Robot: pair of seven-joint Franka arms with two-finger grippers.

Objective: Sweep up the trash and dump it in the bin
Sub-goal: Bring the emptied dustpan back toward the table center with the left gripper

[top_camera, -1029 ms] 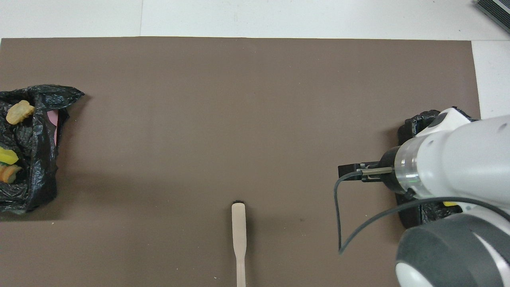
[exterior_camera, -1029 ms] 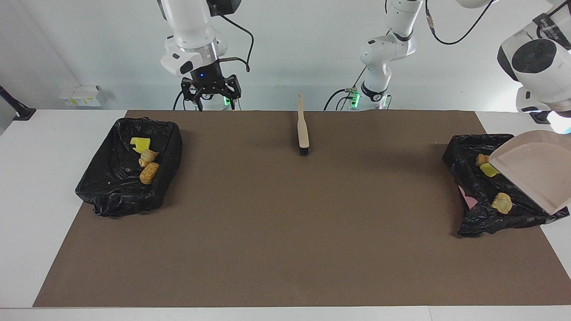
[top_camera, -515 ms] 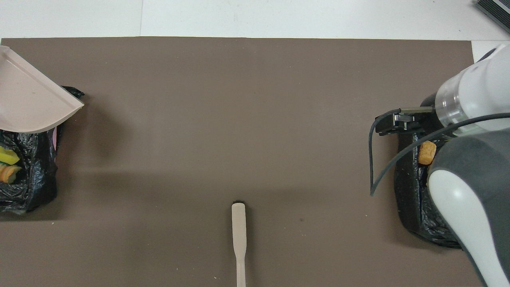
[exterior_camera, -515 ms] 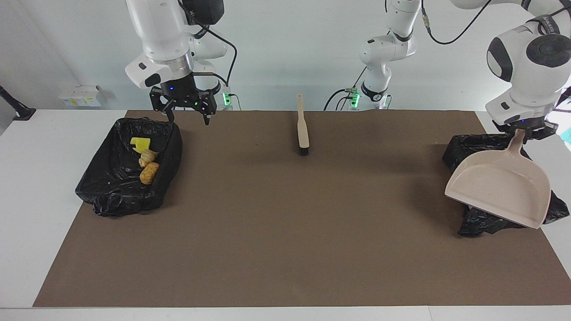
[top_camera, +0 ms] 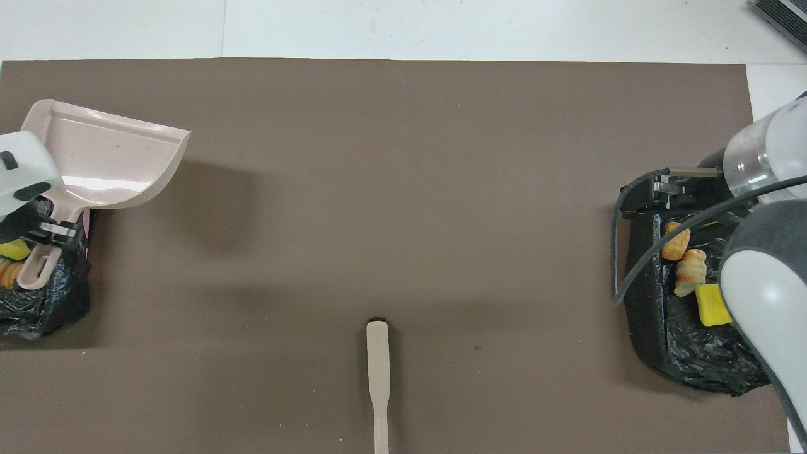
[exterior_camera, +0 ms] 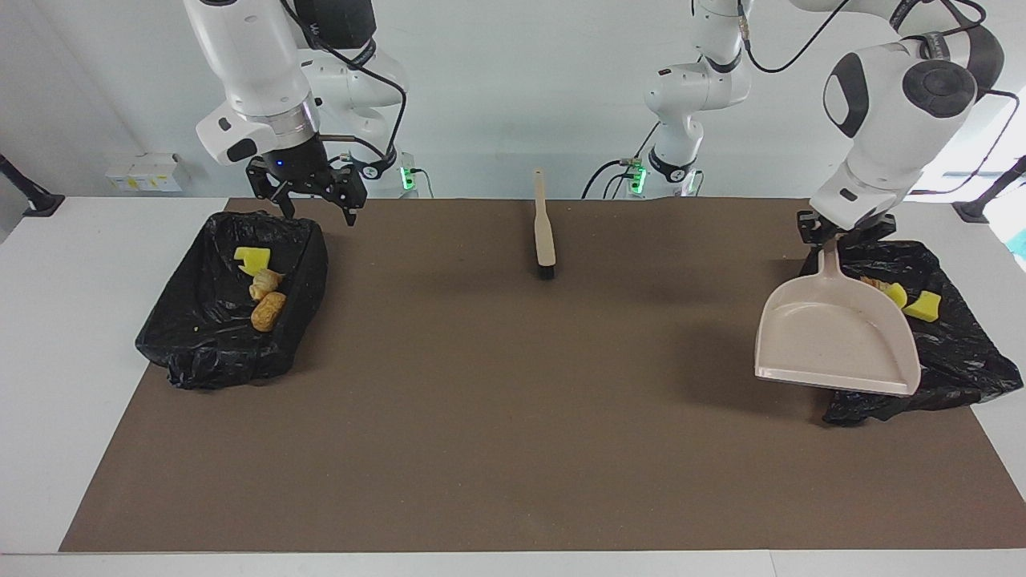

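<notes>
My left gripper [exterior_camera: 834, 234] is shut on the handle of the beige dustpan [exterior_camera: 834, 336] and holds the empty pan level above the mat, beside the black-lined bin [exterior_camera: 970, 361] at the left arm's end. Yellow and tan trash [exterior_camera: 924, 306] lies in that bin. My right gripper [exterior_camera: 317, 213] is open and empty, up over the mat-side rim of the other black-lined bin [exterior_camera: 200, 353], which holds a yellow scrap [exterior_camera: 252, 259] and two tan lumps [exterior_camera: 268, 311]. In the overhead view the dustpan [top_camera: 107, 154], left gripper [top_camera: 53, 230], right gripper [top_camera: 643, 198] and trash [top_camera: 690, 272] show too.
The beige black-bristled brush [exterior_camera: 545, 232] lies on the brown mat [exterior_camera: 513, 417] at the middle, near the robots' edge, bristles pointing away from them; it also shows in the overhead view [top_camera: 378, 366]. White table surrounds the mat.
The left arm swung the dustpan from tilted over its bin toward the mat's middle and levelled it. The right gripper moved from over the mat to over the rim of its bin.
</notes>
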